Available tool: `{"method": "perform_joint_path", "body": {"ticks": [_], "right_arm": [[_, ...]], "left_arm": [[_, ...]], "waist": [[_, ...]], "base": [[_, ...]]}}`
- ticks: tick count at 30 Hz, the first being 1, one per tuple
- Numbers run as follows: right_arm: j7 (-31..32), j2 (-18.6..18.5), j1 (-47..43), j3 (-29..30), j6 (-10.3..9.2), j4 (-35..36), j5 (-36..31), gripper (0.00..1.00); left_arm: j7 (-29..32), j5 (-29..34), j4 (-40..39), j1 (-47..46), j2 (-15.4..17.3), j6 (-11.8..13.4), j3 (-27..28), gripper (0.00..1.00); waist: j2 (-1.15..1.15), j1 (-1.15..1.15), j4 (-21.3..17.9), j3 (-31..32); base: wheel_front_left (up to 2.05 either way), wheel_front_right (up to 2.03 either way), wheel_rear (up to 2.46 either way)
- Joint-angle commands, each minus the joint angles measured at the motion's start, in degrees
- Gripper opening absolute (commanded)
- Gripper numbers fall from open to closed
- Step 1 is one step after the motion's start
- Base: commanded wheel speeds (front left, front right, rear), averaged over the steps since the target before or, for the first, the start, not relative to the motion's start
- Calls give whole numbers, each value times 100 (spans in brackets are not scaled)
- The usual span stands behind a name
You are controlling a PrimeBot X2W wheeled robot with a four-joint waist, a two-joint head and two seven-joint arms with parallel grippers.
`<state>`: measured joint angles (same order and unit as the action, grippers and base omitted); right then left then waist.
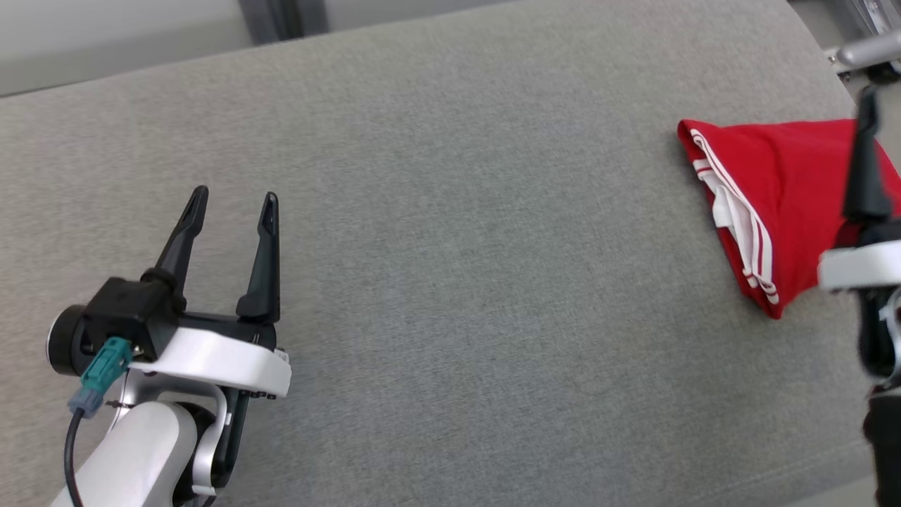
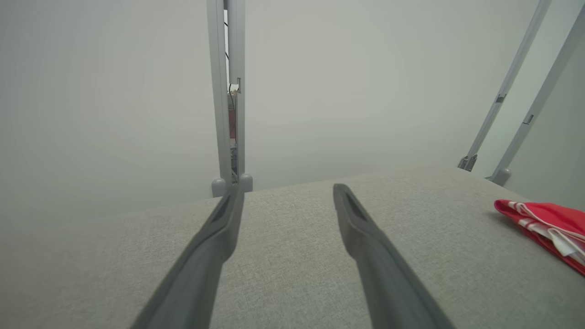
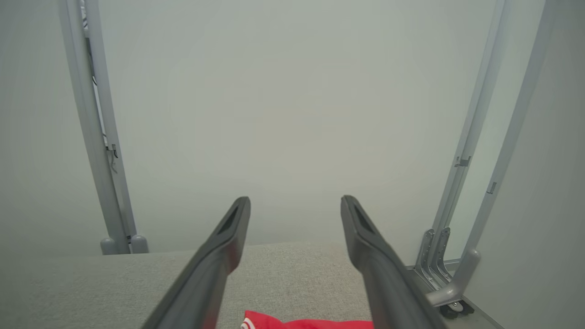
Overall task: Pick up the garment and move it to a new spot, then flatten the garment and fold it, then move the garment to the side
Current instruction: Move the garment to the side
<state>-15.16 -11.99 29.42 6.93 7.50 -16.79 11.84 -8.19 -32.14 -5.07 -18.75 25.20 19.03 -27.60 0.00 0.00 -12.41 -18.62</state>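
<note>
The left hand (image 1: 235, 195) sits at the lower left of the head view, its two dark fingers spread wide with nothing between them. It hovers over bare table (image 1: 450, 267), well apart from the cloth, which reads as parked out of the way. The right hand (image 3: 295, 201) is also spread wide and empty. In its wrist view the two fingers frame open air and the far edge of the table, with a strip of red at the bottom edge just below and between them. In the head view one of its fingers crosses the right edge of the frame in front of the cloth.

The garment (image 1: 781, 190) lies at the far right of the head view, a compact red bundle with white striped trim along its left edge. It looks doubled over on itself, not spread out. Lying there near the table's right end, clear of both hands, it suggests the folding and the move to the side are done or nearly so.

By count: two hands with two fingers each, one garment and one grey cloth-covered table. In the right wrist view, two pairs of grey posts (image 3: 98, 137) stand behind the table, one at the left and one at the right.
</note>
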Motion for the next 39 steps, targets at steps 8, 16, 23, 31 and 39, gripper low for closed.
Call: {"method": "perform_joint_path", "body": {"ticks": [8, 16, 23, 31, 39], "right_arm": [[504, 635, -1169, -620, -1, 1140, -151, 100], [672, 876, -2003, -782, -1, 1475, -288, 100], [743, 899, -2427, -691, -1, 1537, -416, 100], [871, 897, -2903, -613, -1, 1656, -372, 100], [1055, 897, -3313, -565, -1, 1883, -268, 100]], "left_arm": [[-341, -42, 23, 448, 40, 208, 215, 100], [-598, -41, 16, 862, -69, 189, 330, 100], [-670, 79, 25, 1188, -121, 101, 494, 100], [-689, 292, 154, 1706, -146, 42, 674, 100], [-687, 345, 137, 1992, -149, 93, 641, 100]], "waist": [[0, 0, 699, 649], [0, 0, 999, 1116], [0, 0, 1121, 1377], [0, 0, 1162, 1695], [0, 0, 1154, 1797]], "base": [[0, 0, 0], [0, 0, 0], [0, 0, 0], [0, 0, 0], [0, 0, 0]]}}
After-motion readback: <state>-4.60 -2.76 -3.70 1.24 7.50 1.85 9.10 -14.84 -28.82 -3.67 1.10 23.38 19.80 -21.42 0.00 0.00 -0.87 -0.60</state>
